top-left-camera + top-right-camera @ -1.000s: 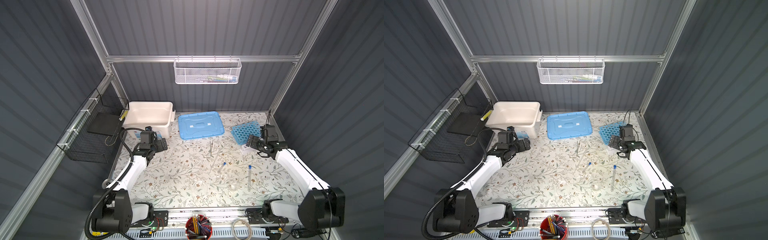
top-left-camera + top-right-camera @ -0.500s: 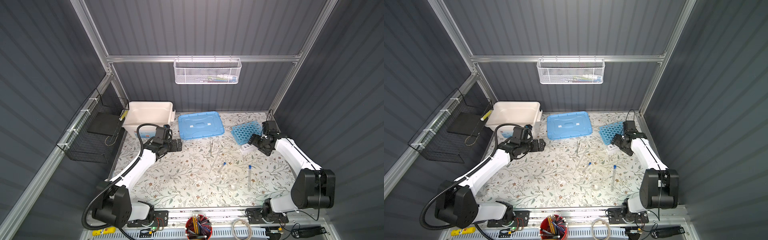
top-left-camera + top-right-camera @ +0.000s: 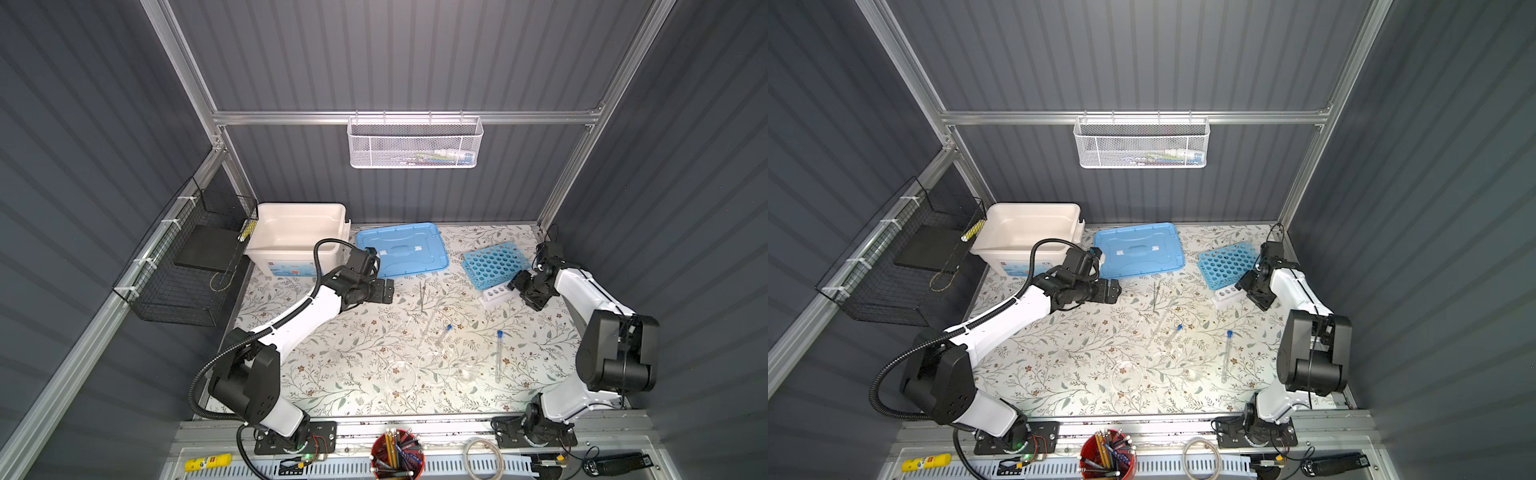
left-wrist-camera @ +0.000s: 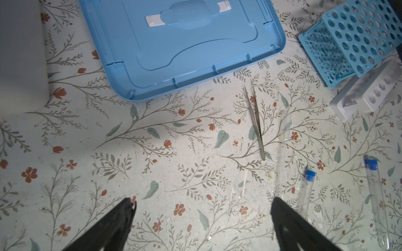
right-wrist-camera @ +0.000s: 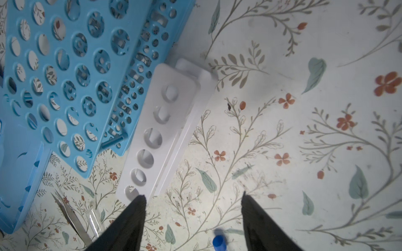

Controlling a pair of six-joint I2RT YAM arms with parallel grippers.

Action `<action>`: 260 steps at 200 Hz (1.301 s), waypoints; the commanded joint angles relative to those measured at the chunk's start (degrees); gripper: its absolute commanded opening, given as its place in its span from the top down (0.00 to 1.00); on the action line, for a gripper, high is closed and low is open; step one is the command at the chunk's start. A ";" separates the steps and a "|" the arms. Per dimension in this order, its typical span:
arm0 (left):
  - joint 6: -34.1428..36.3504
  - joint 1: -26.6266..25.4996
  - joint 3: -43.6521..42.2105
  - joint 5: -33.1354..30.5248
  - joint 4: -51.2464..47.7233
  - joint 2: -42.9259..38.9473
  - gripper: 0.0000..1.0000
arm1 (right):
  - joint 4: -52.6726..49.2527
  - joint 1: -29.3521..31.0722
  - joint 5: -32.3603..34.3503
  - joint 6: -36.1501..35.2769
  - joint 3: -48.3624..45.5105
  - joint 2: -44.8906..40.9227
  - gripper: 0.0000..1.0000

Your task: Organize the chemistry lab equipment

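Left gripper: fingers spread wide with only bare flowered table between them. It hangs over the far-left part of the table, just near of the blue lid's left corner.
Right gripper: fingers apart, only tabletop between them. One fingertip sits at the end of the white rack; whether it touches, I cannot tell. It is at the far right of the table.
White rack: one row of round holes, just left of the right gripper, lying along the near edge of the blue rack.
Blue rack: many-holed, far right, touching the white rack.
Tweezers: flat on the table between the two grippers, near of the lid's right corner, with the prongs pointing far.
Clear tube: faint, just right of the tweezers and roughly parallel to them.
Test tubes: two with blue caps, lying flat with the caps at the far end. The shorter one is near of the tweezers; the longer one is to its right, apart from it.
Glass dishes: two round ones side by side at the near middle of the table.
Small glass vessel: just right of the dishes, between them and the longer test tube.
Blue lid: flat at the far middle.
White bin: far-left corner, left of the lid.
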 commanded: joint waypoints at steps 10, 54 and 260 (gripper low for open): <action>-0.40 -0.64 1.53 -0.53 -0.04 0.43 0.00 | 0.23 -0.12 -0.95 -0.67 3.52 3.13 0.34; 0.09 -0.91 1.48 -1.24 -0.52 -0.07 0.00 | 1.57 -0.14 -2.43 0.08 6.48 8.48 0.41; 2.48 -1.52 -1.35 0.95 0.18 -3.49 0.00 | -2.77 3.37 2.29 2.83 13.11 17.44 0.42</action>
